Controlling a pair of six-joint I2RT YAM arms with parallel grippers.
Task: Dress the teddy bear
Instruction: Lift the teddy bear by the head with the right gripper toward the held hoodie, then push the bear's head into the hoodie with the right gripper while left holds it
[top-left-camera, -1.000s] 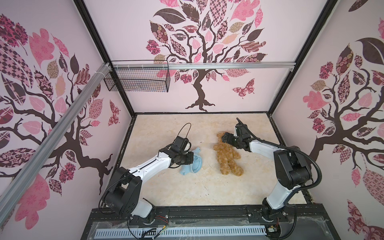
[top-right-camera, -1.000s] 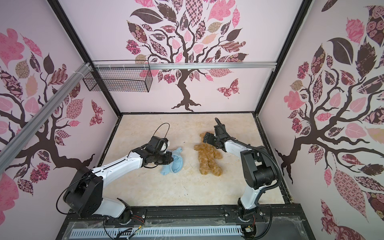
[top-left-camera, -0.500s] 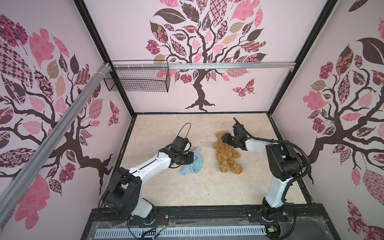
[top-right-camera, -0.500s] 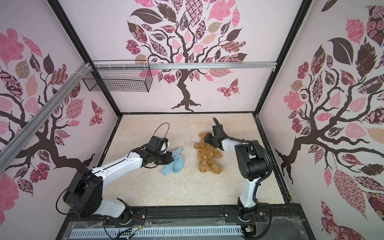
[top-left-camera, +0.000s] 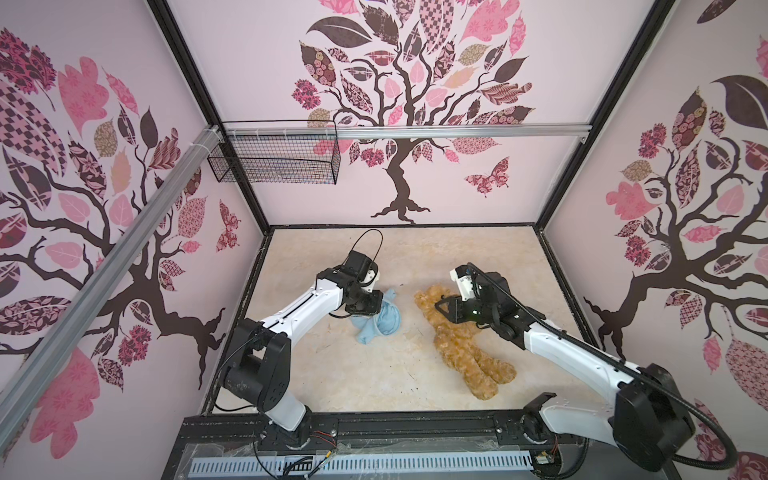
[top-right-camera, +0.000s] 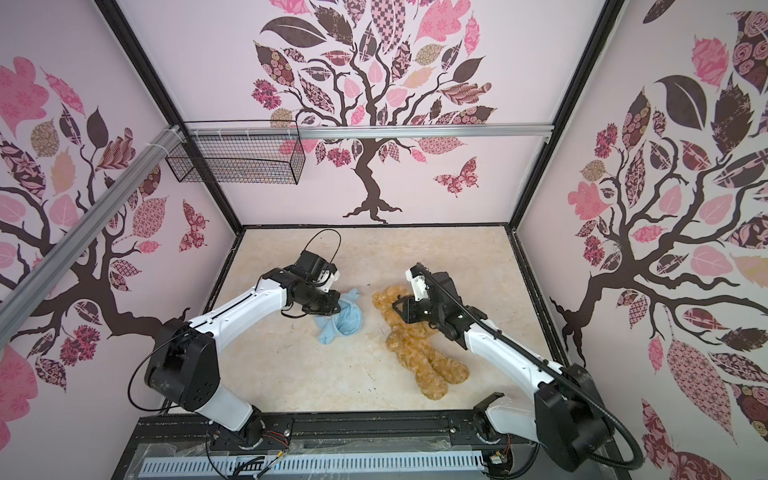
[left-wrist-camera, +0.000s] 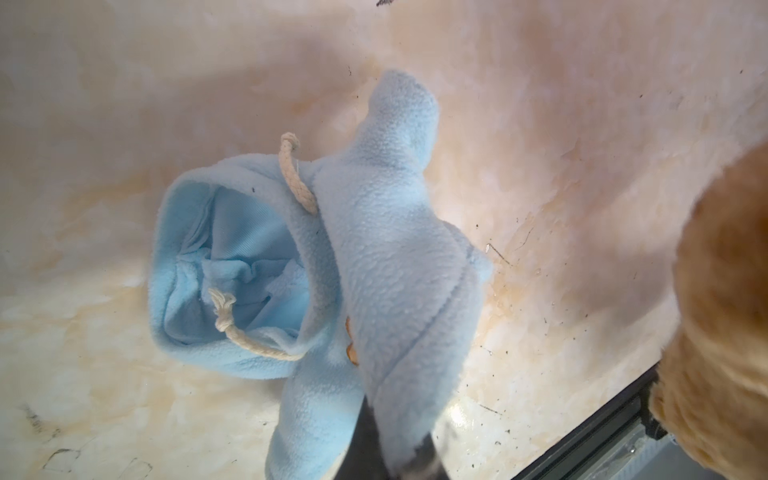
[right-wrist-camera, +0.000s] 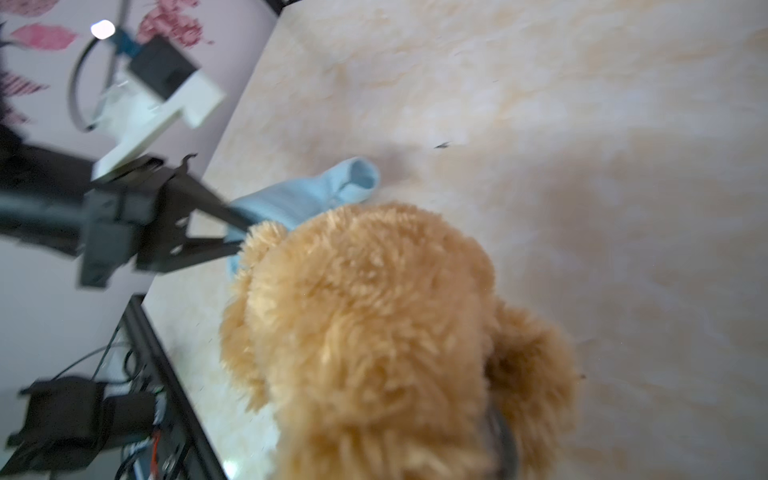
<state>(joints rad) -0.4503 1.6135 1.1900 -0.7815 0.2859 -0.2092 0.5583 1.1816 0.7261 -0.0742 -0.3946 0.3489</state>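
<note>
One hoodie (top-left-camera: 384, 325) pinched in left hand (top-left-camera: 377, 306), right hand (top-left-camera: 444, 308) on teddy bear (top-left-camera: 461, 345)

Pale pink walls (top-left-camera: 257, 83) close three sides, each printed with a dark-trunked tree (top-left-camera: 399, 183) in pink and patterned leaves. A butterfly (top-left-camera: 487, 180) sits on the back wall. Black posts (top-left-camera: 186, 62) mark the corners. An aluminium rail (top-left-camera: 457, 132) crosses the back, with a black wire basket (top-left-camera: 274, 162) hanging at its left end. The table (top-left-camera: 374, 374) is marbled beige and evenly lit.
</note>
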